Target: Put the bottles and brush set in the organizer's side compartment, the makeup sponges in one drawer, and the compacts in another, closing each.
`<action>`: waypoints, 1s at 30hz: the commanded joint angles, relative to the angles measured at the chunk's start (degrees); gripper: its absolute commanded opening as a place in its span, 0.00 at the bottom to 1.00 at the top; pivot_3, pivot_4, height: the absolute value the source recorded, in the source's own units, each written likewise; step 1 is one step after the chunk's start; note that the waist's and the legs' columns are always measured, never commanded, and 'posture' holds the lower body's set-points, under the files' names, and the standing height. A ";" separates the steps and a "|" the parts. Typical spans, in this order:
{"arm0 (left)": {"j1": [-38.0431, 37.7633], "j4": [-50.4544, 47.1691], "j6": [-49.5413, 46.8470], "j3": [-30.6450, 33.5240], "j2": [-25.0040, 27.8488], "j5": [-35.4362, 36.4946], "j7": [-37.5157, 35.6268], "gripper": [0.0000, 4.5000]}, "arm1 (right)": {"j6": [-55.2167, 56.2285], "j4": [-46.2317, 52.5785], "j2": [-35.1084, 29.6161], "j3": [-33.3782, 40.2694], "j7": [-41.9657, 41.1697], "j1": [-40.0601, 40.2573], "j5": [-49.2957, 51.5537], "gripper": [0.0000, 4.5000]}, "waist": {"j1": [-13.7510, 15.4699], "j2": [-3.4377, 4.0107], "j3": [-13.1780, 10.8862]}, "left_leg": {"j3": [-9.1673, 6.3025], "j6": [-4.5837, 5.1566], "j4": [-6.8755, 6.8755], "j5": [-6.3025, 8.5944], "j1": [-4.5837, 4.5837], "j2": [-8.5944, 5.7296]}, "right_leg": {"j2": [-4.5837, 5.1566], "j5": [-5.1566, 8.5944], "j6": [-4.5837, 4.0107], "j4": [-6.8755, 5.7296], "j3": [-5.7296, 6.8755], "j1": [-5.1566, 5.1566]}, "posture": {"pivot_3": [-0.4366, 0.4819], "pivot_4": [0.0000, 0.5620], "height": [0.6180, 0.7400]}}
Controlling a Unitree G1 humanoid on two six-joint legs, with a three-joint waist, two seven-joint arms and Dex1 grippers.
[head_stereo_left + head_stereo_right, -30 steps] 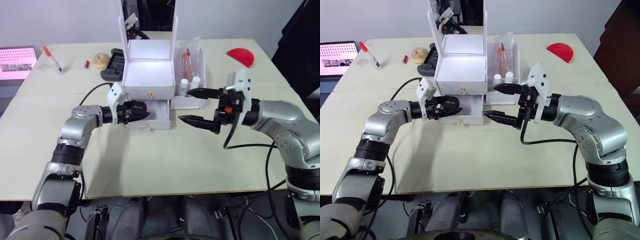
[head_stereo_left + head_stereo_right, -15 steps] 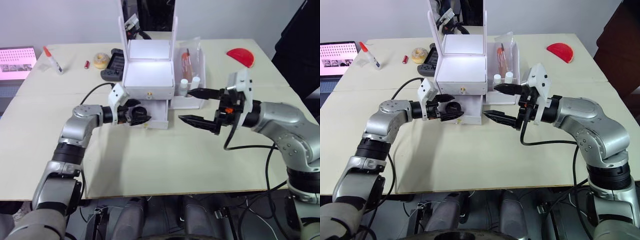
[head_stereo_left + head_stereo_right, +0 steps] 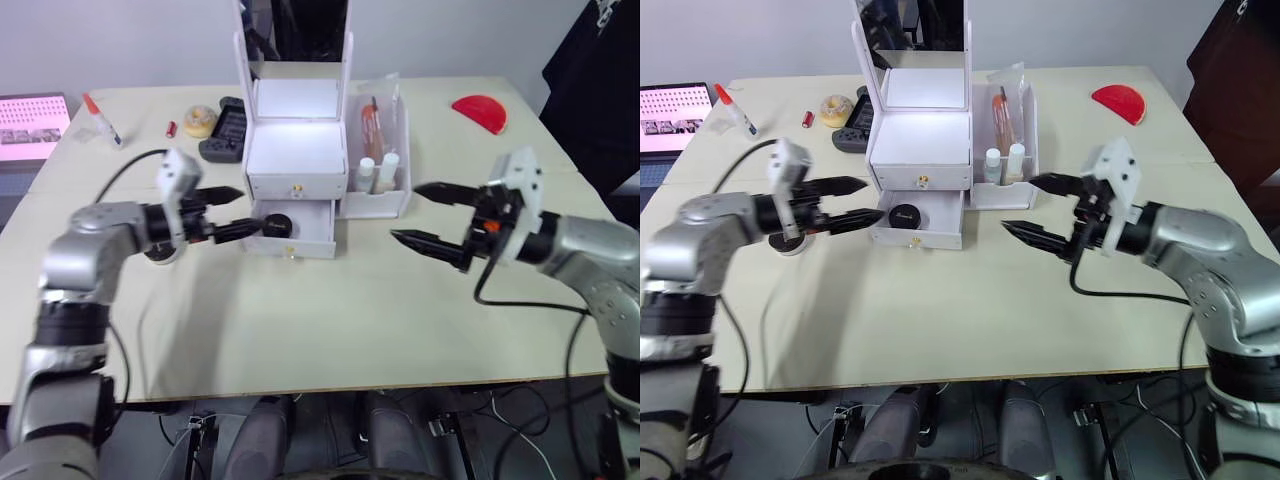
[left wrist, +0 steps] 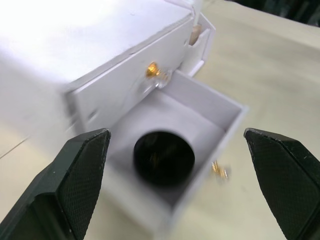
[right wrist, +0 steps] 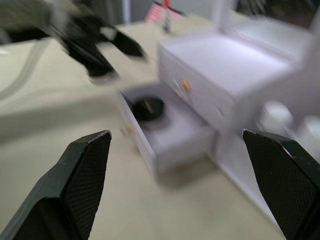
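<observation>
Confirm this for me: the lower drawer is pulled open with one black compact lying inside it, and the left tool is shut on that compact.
Not quite. The lower drawer is open with one black compact inside, but the left tool is open and apart from the compact, off to the drawer's left. The left eye view shows the gap, and the left wrist view shows the compact lying free between spread fingers.

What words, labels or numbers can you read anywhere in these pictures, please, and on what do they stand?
None can be read.
Compact in the open lower drawer: small gold mark on its lid, too small to read.
Pink screen at the table's far left: rows of marks, too blurred to read.
</observation>
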State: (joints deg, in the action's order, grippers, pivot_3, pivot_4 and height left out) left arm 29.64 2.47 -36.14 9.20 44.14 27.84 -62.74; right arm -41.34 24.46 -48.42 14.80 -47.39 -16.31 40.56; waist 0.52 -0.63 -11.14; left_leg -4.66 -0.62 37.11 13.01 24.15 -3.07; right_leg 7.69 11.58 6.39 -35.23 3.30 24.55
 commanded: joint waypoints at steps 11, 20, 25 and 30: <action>-32.03 10.95 14.02 35.16 11.74 -5.59 6.78 1.00 | 19.36 -14.28 -1.34 28.48 -8.99 30.52 -11.13 1.00 | 0.28 0.01 0.02 | 0.27 -0.04 -0.10 0.04 -0.11 0.38 | -0.01 0.28 -0.07 0.22 -0.04 -0.06 | 0.48 0.27 0.97; -37.27 15.90 20.95 38.31 9.13 -4.50 8.68 1.00 | 23.92 -18.61 1.98 29.77 -7.91 33.33 -11.42 1.00 | 0.25 0.05 0.06 | 0.32 -0.29 -0.09 0.18 -0.10 0.67 | 0.05 0.21 -0.17 0.33 -0.06 -0.03 | 0.48 0.27 0.97; -36.38 14.70 20.23 36.74 8.87 -4.00 9.17 1.00 | 23.80 -17.74 1.91 30.00 -7.54 33.24 -11.28 1.00 | 0.24 0.05 0.07 | 0.32 -0.32 -0.10 0.20 -0.09 0.70 | 0.02 0.20 -0.18 0.32 -0.06 0.00 | 0.48 0.27 0.97; -35.00 12.68 18.37 35.37 9.44 -3.34 9.53 1.00 | 21.83 -15.40 1.55 30.58 -6.38 32.59 -9.95 1.00 | 0.25 0.05 0.07 | 0.39 -0.32 -0.10 0.21 -0.10 0.71 | 0.00 0.19 -0.19 0.32 -0.06 0.02 | 0.48 0.27 0.97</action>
State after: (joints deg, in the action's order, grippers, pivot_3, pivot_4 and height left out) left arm -5.85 17.14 -17.33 44.14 52.41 23.47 -53.45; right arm -19.20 6.74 -46.13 43.47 -54.36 16.77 29.49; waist 0.77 -0.59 -11.07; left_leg -4.26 -0.95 37.01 13.22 24.05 -2.36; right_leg 7.69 11.77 6.20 -34.91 3.25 24.57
